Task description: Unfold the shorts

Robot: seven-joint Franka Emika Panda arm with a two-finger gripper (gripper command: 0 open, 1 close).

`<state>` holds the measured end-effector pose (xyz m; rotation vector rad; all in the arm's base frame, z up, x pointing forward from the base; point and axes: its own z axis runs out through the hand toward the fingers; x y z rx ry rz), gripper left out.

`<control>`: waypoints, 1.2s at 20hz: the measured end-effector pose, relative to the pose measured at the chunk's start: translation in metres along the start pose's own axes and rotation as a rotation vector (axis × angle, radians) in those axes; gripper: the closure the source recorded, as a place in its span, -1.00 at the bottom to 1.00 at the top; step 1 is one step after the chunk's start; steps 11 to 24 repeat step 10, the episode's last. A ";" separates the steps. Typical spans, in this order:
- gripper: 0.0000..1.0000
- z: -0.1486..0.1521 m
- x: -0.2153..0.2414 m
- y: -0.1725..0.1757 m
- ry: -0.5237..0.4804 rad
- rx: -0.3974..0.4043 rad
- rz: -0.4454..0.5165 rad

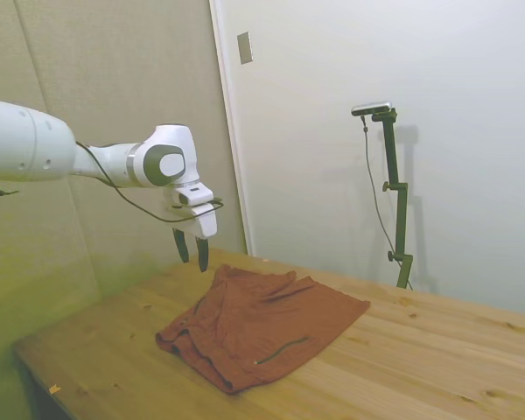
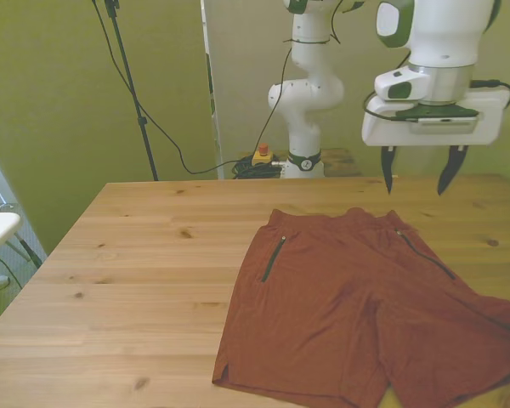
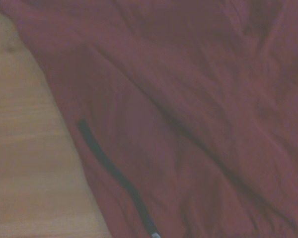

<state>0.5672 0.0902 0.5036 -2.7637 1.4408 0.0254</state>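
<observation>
Shorts (image 2: pixel 365 314) spread on desk (image 2: pixel 136 280), waistband toward 12 o'clock in front view. Gripper (image 2: pixel 417 170) held above waistband, fingers apart, nothing held. Fabric judged soft, light, limp; single layer best pinched at hem or waistband edge.

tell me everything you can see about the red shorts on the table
The rust-red soft fabric shorts lie spread out and mostly flat on the light wooden table, waistband toward its far edge, both legs showing. Each side carries a dark zipper-like pocket line. The cloth is wrinkled, and the leg at the front view's right looks bunched near its hem. Only the table touches them; the robot's open hand hangs above the waistband, clear of the fabric.
</observation>
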 end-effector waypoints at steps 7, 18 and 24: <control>-1.00 0.038 -0.054 0.088 -0.021 -0.049 -0.046; -1.00 0.056 -0.091 0.123 -0.004 -0.053 -0.086; -1.00 0.056 -0.091 0.123 -0.004 -0.053 -0.086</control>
